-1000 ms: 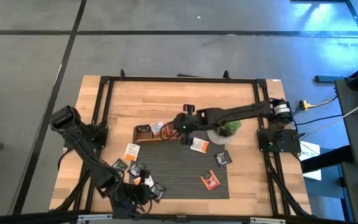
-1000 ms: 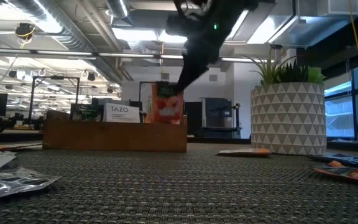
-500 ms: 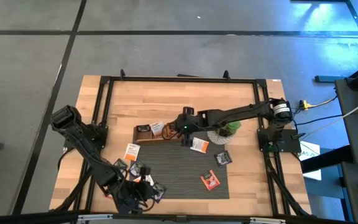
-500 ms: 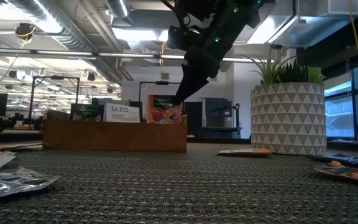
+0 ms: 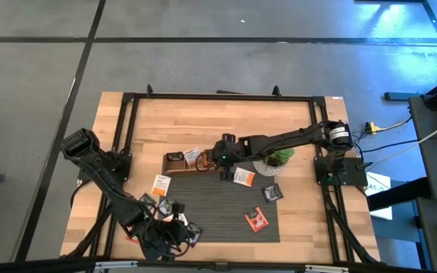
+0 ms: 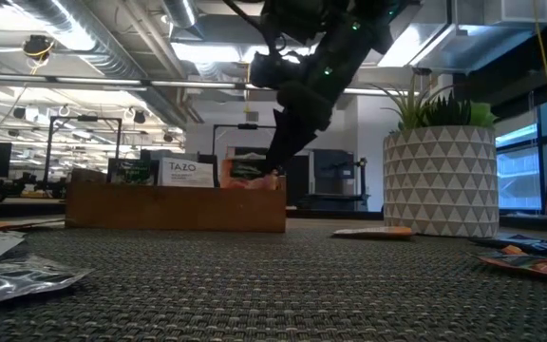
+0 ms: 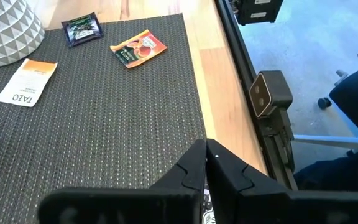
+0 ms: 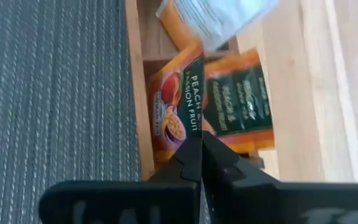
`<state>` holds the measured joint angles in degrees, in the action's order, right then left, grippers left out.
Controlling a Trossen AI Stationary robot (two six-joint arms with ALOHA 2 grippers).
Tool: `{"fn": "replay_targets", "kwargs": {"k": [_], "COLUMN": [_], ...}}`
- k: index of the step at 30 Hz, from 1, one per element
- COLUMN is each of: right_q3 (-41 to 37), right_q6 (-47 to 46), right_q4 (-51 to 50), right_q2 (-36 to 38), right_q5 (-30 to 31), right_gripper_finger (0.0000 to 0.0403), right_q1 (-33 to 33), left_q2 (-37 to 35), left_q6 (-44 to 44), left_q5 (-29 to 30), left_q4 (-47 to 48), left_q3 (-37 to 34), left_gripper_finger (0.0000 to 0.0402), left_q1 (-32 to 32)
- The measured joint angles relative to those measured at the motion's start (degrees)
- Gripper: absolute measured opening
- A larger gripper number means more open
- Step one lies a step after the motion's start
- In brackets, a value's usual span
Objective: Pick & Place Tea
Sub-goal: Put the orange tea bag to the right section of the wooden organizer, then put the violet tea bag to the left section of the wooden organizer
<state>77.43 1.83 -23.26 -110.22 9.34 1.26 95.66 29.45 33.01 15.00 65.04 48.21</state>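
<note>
A: What is sitting on the pale wooden counter (image 5: pixel 226 121)?

B: A dark woven mat (image 5: pixel 218 208) is lying there, a long wooden tray (image 6: pixel 174 207) is resting along its far edge, and a white patterned plant pot (image 6: pixel 440 180) is standing beside it.

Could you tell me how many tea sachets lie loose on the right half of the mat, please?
3: a white-and-orange sachet beside the plant pot, a dark sachet right of it, an orange-red sachet nearer the mat's front edge. The left arm may hide others further left.
</note>
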Motion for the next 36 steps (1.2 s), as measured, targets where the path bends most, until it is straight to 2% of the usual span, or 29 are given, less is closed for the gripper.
{"fn": "replay_targets", "kwargs": {"k": [5, 10, 16, 22, 25, 27, 31, 36], "right_q3": [-0.02, -0.02, 1.05, 4.54, 5.58, 5.77, 4.62, -0.51], "right_q6": [1.49, 1.22, 1.33, 0.73, 0.55, -0.12, -5.05, -13.92], "right_q4": [-0.15, -0.09, -0.67, -2.47, -2.66, -2.67, -0.95, 12.21], "right_q2": [-0.03, -0.05, 1.29, 2.37, 2.55, 2.55, 2.59, 2.53], "right_q5": [0.00, 0.10, 7.69, 8.62, 8.61, 7.43, -1.48, -3.54], "right_gripper_finger": [0.0022, 0.0081, 0.0145, 0.0167, 0.0168, 0.0168, 0.0169, 0.0169], "right_q1": [0.02, 0.00, 0.30, 1.95, 3.75, 5.46, 10.41, 17.10], "left_q2": [0.00, 0.00, 0.02, 0.02, 0.02, 0.38, 2.96, 7.74], "left_q6": [0.01, -0.04, -0.17, 0.87, 3.77, 5.51, 7.30, 7.89], "left_q5": [-0.27, 0.31, 1.86, 1.06, -1.71, -3.86, -6.46, -12.39], "left_q4": [-0.02, -0.02, -0.01, -0.28, -0.44, -0.99, -3.47, -7.41], "left_q3": [0.00, 0.00, 0.00, 0.00, 0.00, 0.00, 0.00, -0.01], "left_gripper_finger": [0.0013, 0.0009, 0.0011, 0.0011, 0.0008, 0.0008, 0.0012, 0.0011], "left_q1": [0.00, 0.00, -0.01, -0.04, 0.00, 0.09, 0.22, 0.17]}}
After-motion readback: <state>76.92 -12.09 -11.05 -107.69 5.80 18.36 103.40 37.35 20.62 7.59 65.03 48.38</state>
